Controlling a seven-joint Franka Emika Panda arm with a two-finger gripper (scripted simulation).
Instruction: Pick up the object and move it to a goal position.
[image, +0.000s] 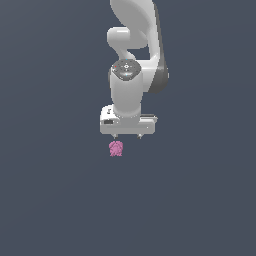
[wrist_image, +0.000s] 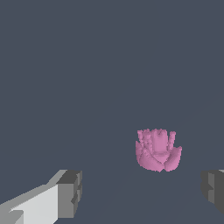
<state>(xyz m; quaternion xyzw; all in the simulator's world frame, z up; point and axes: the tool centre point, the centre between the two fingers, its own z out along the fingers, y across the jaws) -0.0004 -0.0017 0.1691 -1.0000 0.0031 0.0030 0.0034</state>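
Looking down, we see the gripper (image: 127, 135) with fingers (wrist_image: 70, 192) spread wide — gripping nothing — and the pink object (wrist_image: 158, 150) between them, nearer one finger, untouched.

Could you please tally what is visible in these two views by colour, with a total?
Pink: 1, the lumpy blob, lying apart from the fingers.
White: 1, the robot arm with its open gripper.
Dark grey: 2, the finger pads seen in the wrist view.
Total: 4
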